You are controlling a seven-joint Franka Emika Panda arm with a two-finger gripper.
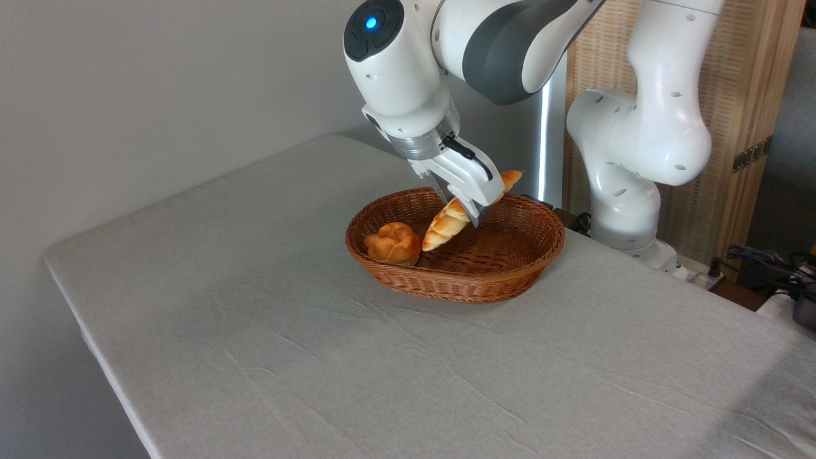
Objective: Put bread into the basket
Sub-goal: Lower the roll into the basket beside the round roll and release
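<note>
From the fixed camera, the gripper [470, 210] had its fingers clenched on the braided loaf [446, 223], which hung tilted above the wicker basket [510, 280], its low tip close to the round knotted roll [393, 243] (already inside). By my reading, only lowering and letting go remained. Open weave lay to the right; the tabletop [287, 357] around was roomy.

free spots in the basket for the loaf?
Basket: right half, from the loaf to the right rim, is bare weave. Left end is crowded, the roll sits against the wall. The end effector holds the loaf tilted over the middle.
</note>
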